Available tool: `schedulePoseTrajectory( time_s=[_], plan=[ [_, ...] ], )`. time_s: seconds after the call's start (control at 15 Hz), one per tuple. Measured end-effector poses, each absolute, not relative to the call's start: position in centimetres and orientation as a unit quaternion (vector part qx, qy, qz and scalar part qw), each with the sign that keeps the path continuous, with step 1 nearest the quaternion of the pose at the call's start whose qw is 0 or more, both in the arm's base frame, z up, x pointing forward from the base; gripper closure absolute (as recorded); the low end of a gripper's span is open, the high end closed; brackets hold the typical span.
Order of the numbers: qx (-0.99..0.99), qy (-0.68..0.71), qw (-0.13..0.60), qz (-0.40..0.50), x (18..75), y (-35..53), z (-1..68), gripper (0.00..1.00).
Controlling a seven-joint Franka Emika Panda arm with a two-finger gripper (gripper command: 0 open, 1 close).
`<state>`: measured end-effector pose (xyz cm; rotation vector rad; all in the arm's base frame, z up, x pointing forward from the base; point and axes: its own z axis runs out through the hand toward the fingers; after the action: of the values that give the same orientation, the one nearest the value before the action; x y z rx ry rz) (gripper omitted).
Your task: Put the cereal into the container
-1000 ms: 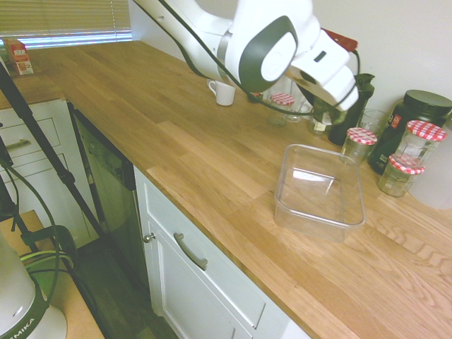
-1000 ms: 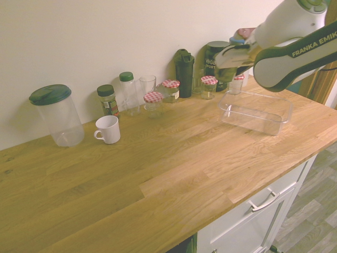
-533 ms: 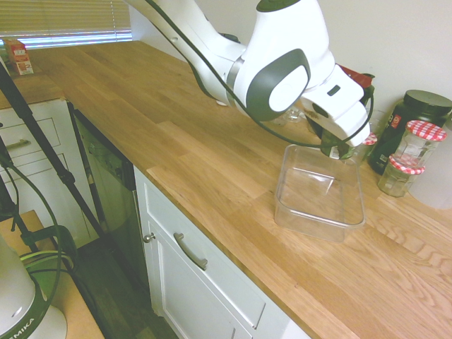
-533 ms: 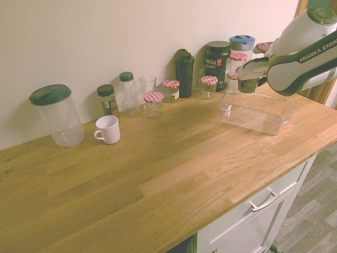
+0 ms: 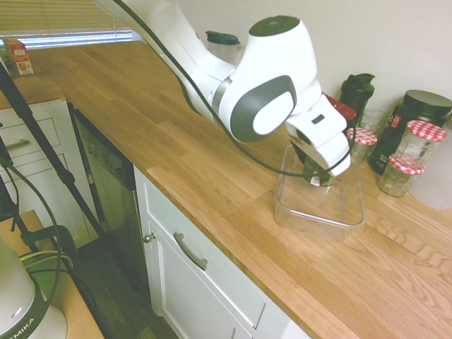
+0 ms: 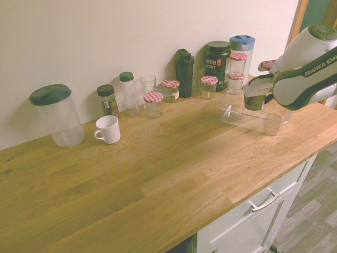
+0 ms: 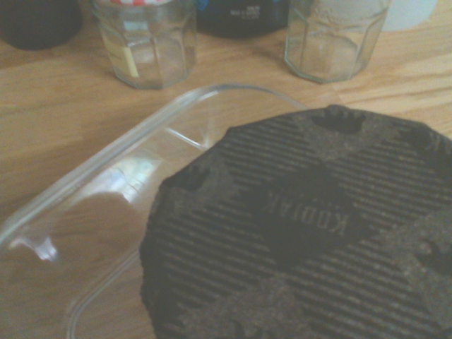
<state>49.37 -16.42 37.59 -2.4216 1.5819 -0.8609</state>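
- While clamped on the cereal [image 6: 255, 101], gripper [image 6: 256, 99] hangs tilted over the container [image 6: 235, 117], so release lands inside.
- Jar off the floor; checked-lid jars [image 6: 209, 87] clear behind.

Exterior views: high, opposite ends of worktop [image 5: 212, 162], both covering tub [image 6: 247, 120]. Wrist view: close above tub [image 7: 106, 183].

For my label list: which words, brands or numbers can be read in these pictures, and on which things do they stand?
"FRANKA EMI", cut by the picture's edge: on the robot arm.
"vega SPORT": on the dark tub by the wall.
"KODIAK", upside down in the wrist view: on the cereal jar's dark lid.
Label on the green-capped spice jar: too small to read.
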Motion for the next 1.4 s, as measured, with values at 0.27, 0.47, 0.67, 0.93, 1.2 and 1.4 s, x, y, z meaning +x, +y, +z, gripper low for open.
schedulePoseTrajectory(
  time_s=[0.27,0.47,0.67,0.93,1.2,1.4],
  plan=[
    [-0.798,0.536,0.055,-0.269,49.8,-17.0,34.2,1.0],
    [-0.796,0.544,0.053,-0.261,50.9,-17.5,33.8,0.0],
    [-0.8,0.551,0.046,-0.234,51.6,-17.7,34.1,0.0],
    [-0.807,0.559,0.031,-0.19,51.9,-17.9,34.2,0.0],
    [-0.798,0.587,0.042,-0.13,52.2,-17.9,34.8,0.0],
    [-0.793,0.585,0.06,-0.158,52.9,-18.0,38.6,0.0]
  ],
)
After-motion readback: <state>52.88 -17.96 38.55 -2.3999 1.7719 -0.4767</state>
